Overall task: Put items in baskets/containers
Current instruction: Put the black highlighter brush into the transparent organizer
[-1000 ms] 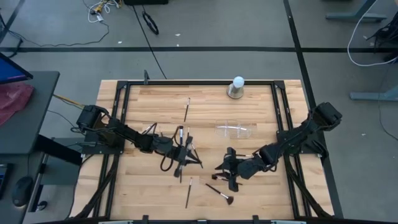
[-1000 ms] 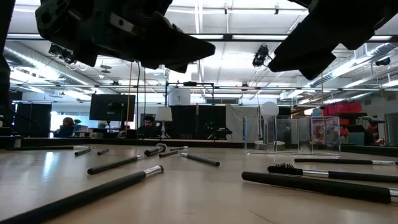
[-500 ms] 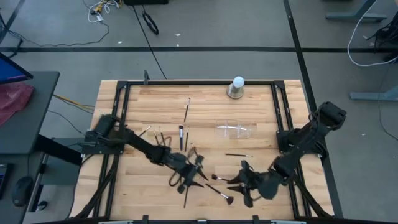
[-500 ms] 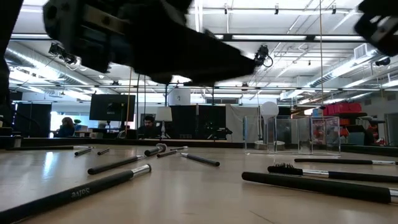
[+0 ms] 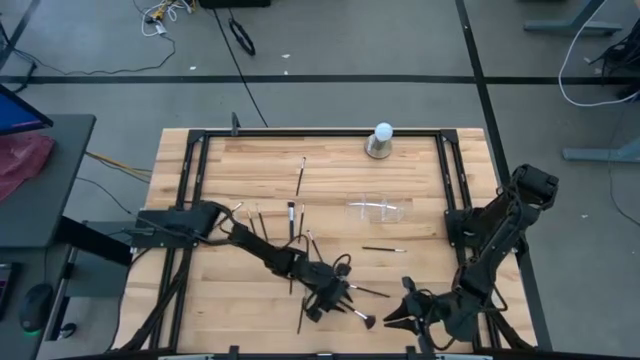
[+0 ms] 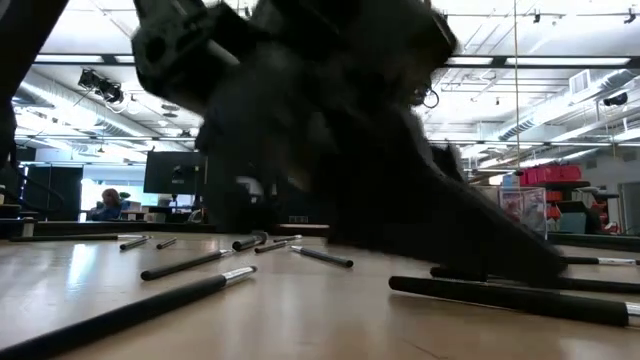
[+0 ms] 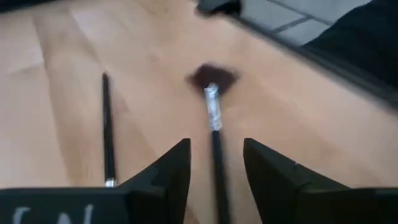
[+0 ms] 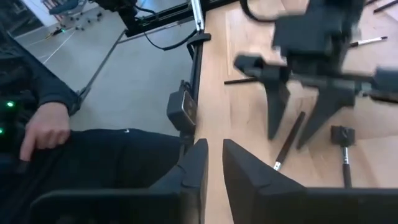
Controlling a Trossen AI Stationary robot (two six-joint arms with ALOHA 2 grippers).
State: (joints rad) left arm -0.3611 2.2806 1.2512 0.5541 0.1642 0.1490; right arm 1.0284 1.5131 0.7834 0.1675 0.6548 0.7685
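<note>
Both arms have travelled toward the table's near edge since the earlier frames; the left gripper (image 5: 330, 295), formerly over the cluster of brushes at mid-table, now hangs low over a fan-tipped brush (image 7: 212, 99), and the right gripper (image 5: 405, 315) has swung to the near edge, right of centre, still over the wood. Left wrist view: the left fingers (image 7: 171, 168) stand apart, straddling the brush handle without touching it; nothing is held; a second, thinner brush (image 7: 108, 127) lies just beside, outside the jaws. Right wrist view: the right fingers (image 8: 193, 165) stand only narrowly apart with nothing between them; they point along the table's near edge, with a seated person's hand (image 8: 42, 127) off to the left, and the left gripper shows farther off, poised over its brush. High view: the clear holder (image 5: 379, 209) lies on the far half of the table (image 5: 420, 170), near the white ball on its grey base (image 5: 381, 139), well apart from both grippers; no brush can be made out inside it; brushes lie scattered over the wood, several between the arms (image 5: 300, 225), one alone near the holder (image 5: 384, 249). Judgement: the step in hand is a pick of the fan-tipped brush by the left arm; the jaws are aligned along the handle, so closing and lifting would follow; carriage to the holder remains, and most of the task with it.
</note>
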